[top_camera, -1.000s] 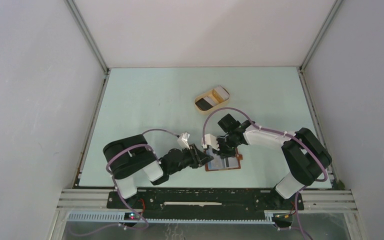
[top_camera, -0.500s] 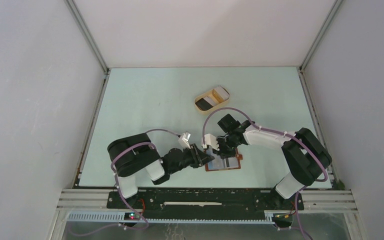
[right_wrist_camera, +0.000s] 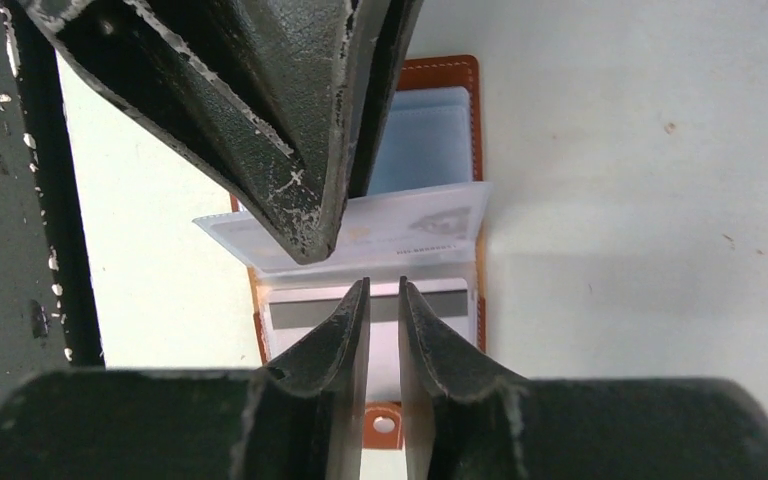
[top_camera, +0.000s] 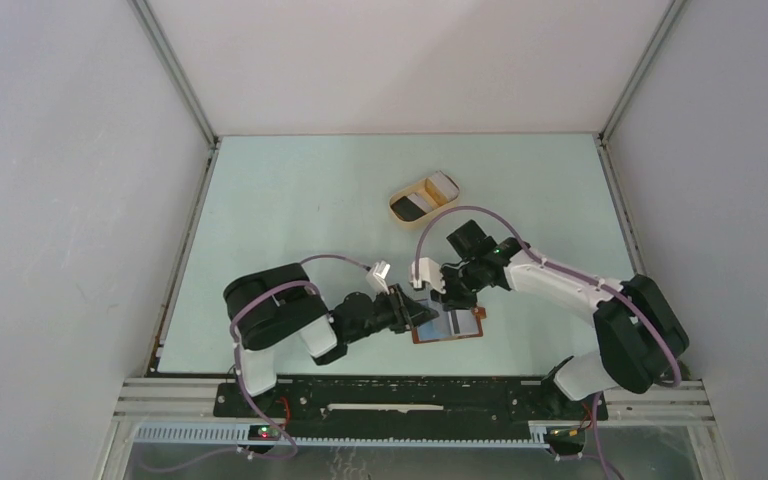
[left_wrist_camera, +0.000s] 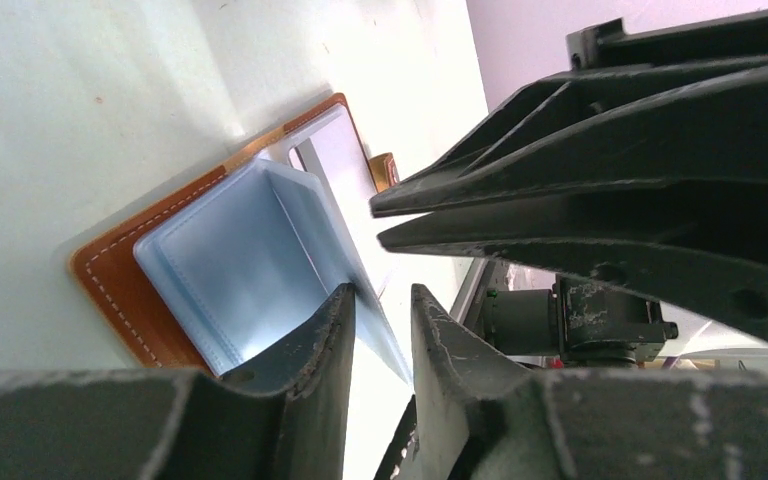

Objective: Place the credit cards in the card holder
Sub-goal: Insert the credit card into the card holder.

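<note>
I had left gripper [top_camera: 418, 316] and right gripper [top_camera: 450, 298] nose to nose.
The left stood partly open; the right stood barely parted.

Bright, even light fills the overhead view, with faint shadows on the table [top_camera: 290, 200]. Close to the wrist cameras, fingers [right_wrist_camera: 305, 370] look dark and soft-edged.

pale green table boxed in by plain white walls
the table [top_camera: 290, 200] is evenly lit, with only soft shadows. a back wall [top_camera: 410, 60] rises at its far edge, a left wall [top_camera: 60, 200] and right wall [top_camera: 735, 150] along its sides, silver frame posts [top_camera: 175, 72] at its far corners, a black rail [top_camera: 460, 392] along its near edge.
</note>
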### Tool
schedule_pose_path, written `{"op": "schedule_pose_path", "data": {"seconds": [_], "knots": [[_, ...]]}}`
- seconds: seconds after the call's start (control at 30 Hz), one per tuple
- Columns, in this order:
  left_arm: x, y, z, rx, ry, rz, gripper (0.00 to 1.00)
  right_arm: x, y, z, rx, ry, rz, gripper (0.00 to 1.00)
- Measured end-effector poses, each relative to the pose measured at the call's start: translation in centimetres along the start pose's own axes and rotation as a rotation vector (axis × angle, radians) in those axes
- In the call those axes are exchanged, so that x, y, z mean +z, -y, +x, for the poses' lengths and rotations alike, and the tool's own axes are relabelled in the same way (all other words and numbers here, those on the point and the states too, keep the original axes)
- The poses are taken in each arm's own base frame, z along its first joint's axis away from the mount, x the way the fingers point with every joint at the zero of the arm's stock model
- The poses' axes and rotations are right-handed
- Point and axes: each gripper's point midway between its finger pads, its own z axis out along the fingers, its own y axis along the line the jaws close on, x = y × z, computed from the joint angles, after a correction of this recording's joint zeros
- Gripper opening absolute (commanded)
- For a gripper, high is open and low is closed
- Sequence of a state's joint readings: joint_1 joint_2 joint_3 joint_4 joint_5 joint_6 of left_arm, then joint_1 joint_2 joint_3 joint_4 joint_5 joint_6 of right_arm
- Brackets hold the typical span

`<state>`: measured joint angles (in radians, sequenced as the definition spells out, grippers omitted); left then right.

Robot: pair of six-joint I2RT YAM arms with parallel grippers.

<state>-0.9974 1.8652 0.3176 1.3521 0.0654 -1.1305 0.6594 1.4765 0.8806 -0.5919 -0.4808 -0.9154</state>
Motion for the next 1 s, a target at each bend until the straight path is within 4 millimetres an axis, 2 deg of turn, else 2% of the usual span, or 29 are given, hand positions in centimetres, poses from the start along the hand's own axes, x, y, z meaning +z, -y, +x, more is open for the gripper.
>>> {"op": "schedule_pose_path", "data": {"seconds": [0.4, 0.73, 1.0], "knots": [[1.5, 0.9, 0.0, -0.013, -0.018, 0.017, 0.36, -4.4, 2.0, 0.5, 0.095, 0.098, 0.098, 0.25], [3.7, 2.4, 0.2, -0.006, -0.048, 0.025, 0.41, -6.7, 2.5, 0.1, 0.157, 0.173, 0.138, 0.25], [4.8, 2.4, 0.4, 0.04, -0.076, 0.003, 0.41, -8.3, 2.8, -0.1, 0.245, 0.226, 0.166, 0.29]]}}
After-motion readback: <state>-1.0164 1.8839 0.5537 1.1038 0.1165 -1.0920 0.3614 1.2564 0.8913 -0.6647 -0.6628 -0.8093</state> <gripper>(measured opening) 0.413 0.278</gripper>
